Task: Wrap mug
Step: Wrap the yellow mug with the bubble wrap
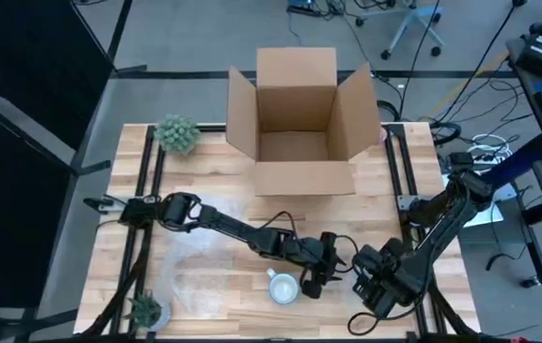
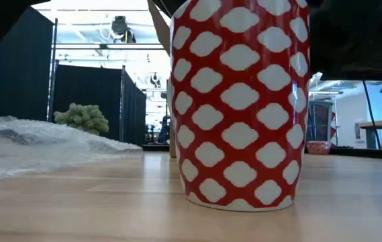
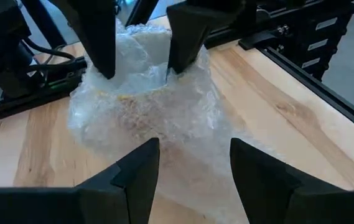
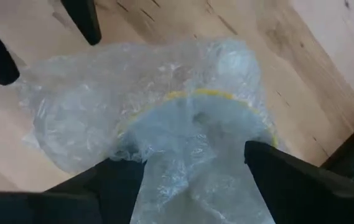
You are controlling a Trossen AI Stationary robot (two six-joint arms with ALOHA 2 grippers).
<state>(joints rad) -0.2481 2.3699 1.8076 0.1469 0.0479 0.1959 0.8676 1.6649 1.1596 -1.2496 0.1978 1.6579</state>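
While the red-and-white patterned ceramic mug [image 2: 239, 101] stands near the wooden table's [image 1: 213, 181] front edge, the left gripper [image 3: 193, 148] hangs spread wide, gripping nothing, and the right gripper holds the clear bubble wrap sheet. The clear bubble wrap sheet [image 4: 89, 106] could spring loose, or a finger could tip the mug.

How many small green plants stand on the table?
2. One plant stands left of the cardboard box. The second plant sits beside the bubble wrap. The arms could hide another.
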